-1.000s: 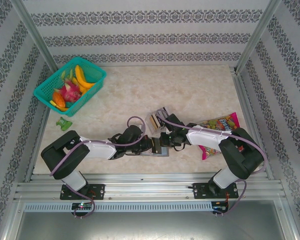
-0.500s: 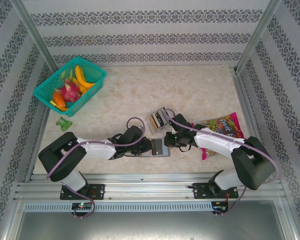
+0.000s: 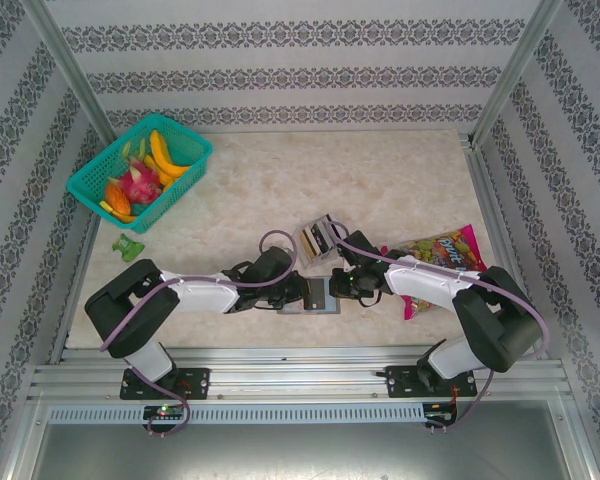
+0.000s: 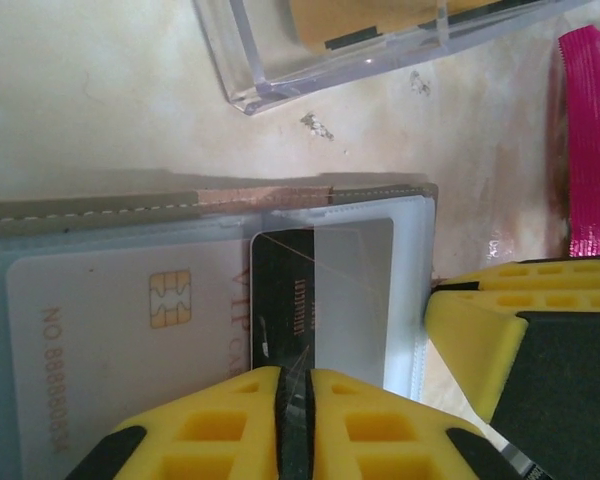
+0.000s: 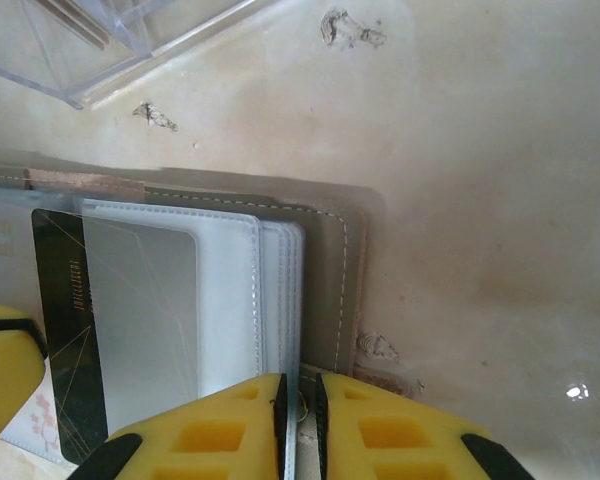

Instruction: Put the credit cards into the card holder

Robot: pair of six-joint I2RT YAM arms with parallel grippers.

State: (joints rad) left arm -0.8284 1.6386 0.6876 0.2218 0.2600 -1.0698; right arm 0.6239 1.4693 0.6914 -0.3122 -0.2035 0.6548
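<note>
Through left wrist: chip point(image 4: 170, 298) on pale card point(image 4: 90, 330).

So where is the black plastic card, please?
Left wrist view: the black card sits partly inside the grey card holder's clear sleeve, right of the pale chip card.

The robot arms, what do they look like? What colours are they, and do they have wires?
The left arm and right arm each have chunky black joints and a smooth white middle part. A thin purple cable loops along each one. The left gripper and right gripper have bright yellow fingers with a grid of holes and black parts behind.
</note>
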